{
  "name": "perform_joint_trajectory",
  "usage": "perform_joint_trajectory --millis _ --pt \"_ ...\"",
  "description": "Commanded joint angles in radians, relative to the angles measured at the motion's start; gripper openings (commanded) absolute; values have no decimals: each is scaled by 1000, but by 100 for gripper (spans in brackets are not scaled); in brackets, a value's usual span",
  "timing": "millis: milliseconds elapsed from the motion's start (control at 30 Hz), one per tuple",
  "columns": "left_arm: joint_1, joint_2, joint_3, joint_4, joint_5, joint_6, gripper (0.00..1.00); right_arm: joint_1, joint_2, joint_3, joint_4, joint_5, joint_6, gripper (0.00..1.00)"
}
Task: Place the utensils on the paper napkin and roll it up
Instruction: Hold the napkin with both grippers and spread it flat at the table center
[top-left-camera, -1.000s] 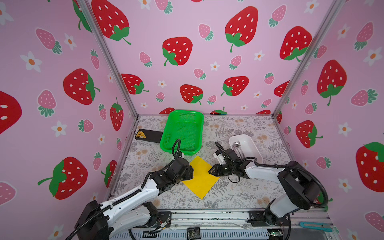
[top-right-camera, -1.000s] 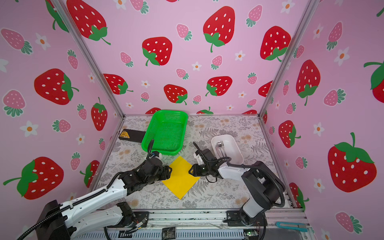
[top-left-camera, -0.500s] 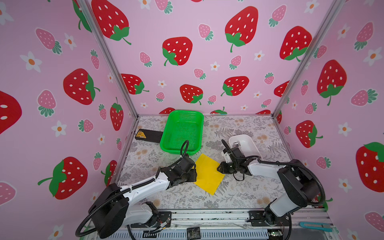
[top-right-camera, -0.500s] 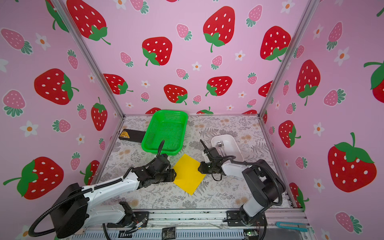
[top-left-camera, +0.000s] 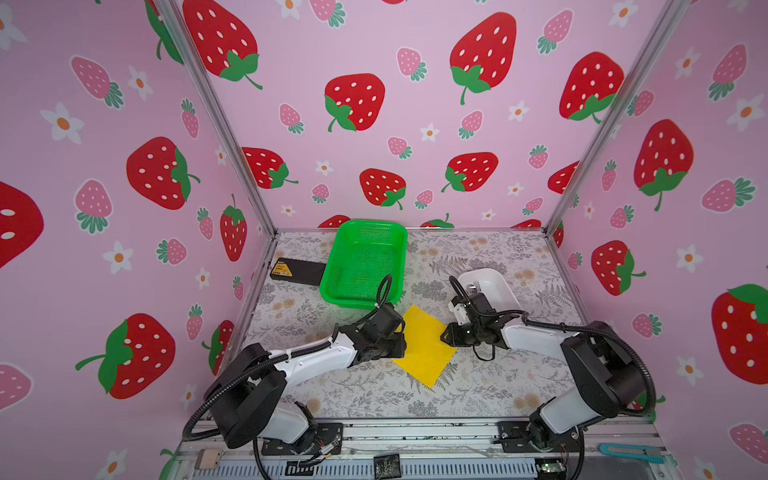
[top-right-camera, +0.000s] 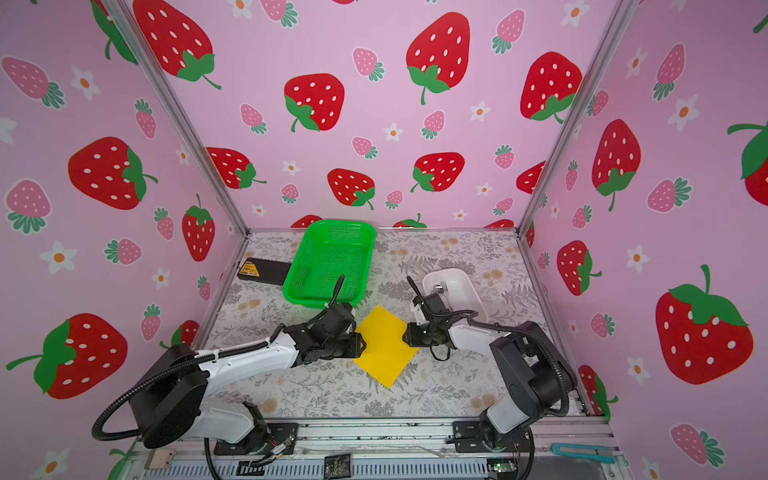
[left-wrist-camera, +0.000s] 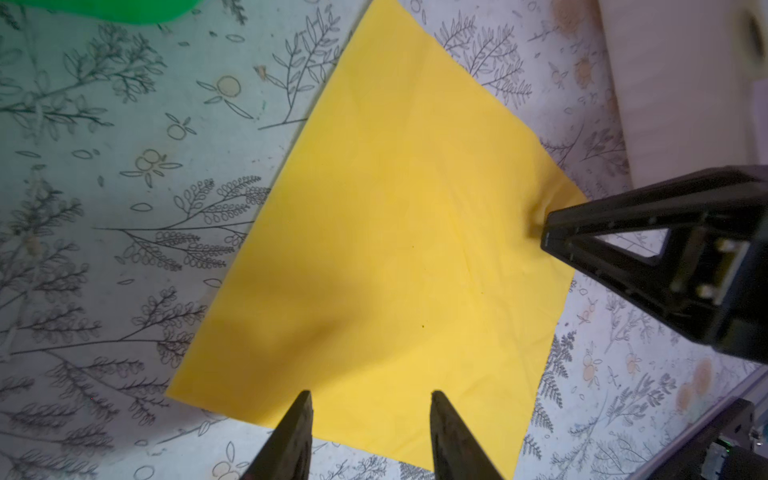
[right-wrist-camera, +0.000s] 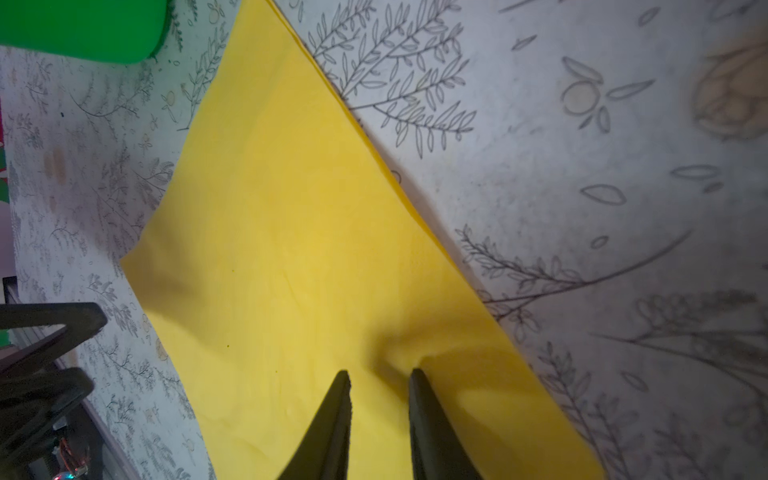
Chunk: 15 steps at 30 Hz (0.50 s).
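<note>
Top views alone show utensils (top-left-camera: 476, 286) in the white dish (top-left-camera: 500, 284).

Left tool (left-wrist-camera: 370, 394) gapes; right tool (right-wrist-camera: 380, 371) barely parted.

White shells, chunky black joints, ribbed black cables (top-left-camera: 389, 286) on each arm (top-left-camera: 316, 361); left pincer (left-wrist-camera: 370, 395) and right pincer (right-wrist-camera: 378, 374) taper to black points.
</note>
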<state>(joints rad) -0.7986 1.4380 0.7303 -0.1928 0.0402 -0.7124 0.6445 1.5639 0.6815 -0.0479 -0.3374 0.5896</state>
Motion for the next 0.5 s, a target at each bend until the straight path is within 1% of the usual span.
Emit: perform_joint_trajectory --millis 0,133,267,367,467 --pt "-22 30 20 13 -29 -12 46 27 -13 -23 -85 42 43 27" --pt "-39 62 18 13 -45 -10 43 55 -51 -41 -103 61 85 26" --pt "-46 73 -1 23 -55 -20 40 66 -100 -49 -140 131 109 25" --pt "-53 65 -26 38 -45 -32 40 66 -123 -54 -138 163 101 25" --pt "-64 53 -57 58 -40 -50 40 64 -109 -31 -157 172 75 26"
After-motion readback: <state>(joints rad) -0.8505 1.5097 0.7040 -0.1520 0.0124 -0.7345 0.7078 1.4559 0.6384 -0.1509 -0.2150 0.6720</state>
